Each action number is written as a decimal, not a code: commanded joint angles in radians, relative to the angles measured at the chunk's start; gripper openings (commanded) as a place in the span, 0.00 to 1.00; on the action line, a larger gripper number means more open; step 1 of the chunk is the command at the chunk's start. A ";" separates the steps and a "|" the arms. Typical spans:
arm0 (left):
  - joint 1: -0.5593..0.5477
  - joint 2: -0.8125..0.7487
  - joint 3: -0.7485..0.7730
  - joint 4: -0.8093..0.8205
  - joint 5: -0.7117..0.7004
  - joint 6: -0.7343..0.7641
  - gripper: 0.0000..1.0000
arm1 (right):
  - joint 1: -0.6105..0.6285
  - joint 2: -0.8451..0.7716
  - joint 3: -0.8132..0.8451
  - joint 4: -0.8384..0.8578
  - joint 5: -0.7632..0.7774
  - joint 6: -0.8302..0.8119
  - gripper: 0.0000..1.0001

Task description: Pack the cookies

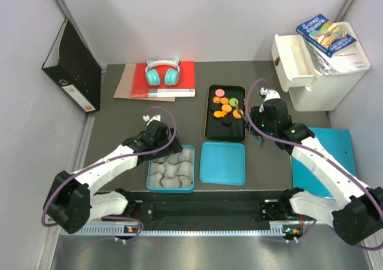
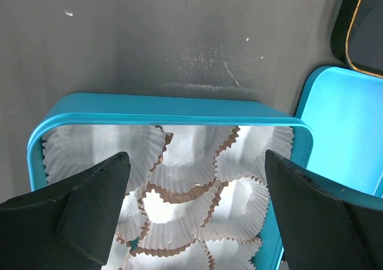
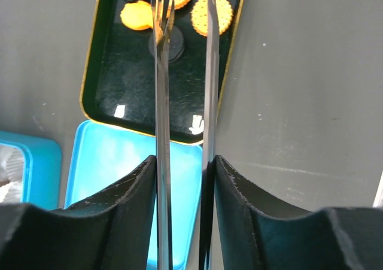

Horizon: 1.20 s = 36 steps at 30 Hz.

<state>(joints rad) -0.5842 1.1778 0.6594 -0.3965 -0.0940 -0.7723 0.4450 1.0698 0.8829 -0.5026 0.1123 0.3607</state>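
The cookies (image 1: 225, 108), orange, black, pink and green discs, lie on a black tray (image 1: 224, 135) at mid-table. A blue tin (image 1: 149, 169) holds several white paper cups (image 2: 179, 204). Its lid (image 1: 223, 162) lies to the right of it. My left gripper (image 1: 160, 153) is open and empty just above the tin's far side (image 2: 196, 156). My right gripper (image 1: 256, 128) is shut on metal tongs (image 3: 160, 102). The tong tips reach over the tray's middle, close to an orange cookie (image 3: 136, 15) and a black one (image 3: 175, 44). Nothing shows between the tips.
Teal headphones (image 1: 162, 72) lie on a red book (image 1: 185, 78) at the back. A black binder (image 1: 73, 66) stands at the far left. A white bin (image 1: 326, 66) with a book on it is at the back right. A blue folder (image 1: 335, 144) lies under the right arm.
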 commanded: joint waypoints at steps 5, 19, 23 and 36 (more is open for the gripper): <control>-0.002 -0.015 0.003 0.007 -0.013 -0.008 0.98 | 0.009 -0.042 0.028 -0.028 0.119 0.007 0.52; -0.002 -0.003 0.000 0.015 0.002 -0.015 0.98 | -0.130 0.031 -0.047 -0.111 0.251 0.139 0.56; -0.002 -0.009 -0.006 0.013 0.005 -0.015 0.98 | -0.179 0.142 -0.047 -0.071 0.207 0.159 0.56; -0.002 -0.035 -0.038 0.015 -0.001 -0.016 0.98 | -0.210 0.424 0.019 -0.050 0.098 0.179 0.61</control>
<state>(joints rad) -0.5842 1.1698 0.6353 -0.3969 -0.0937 -0.7837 0.2390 1.4906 0.8440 -0.5743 0.2321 0.5282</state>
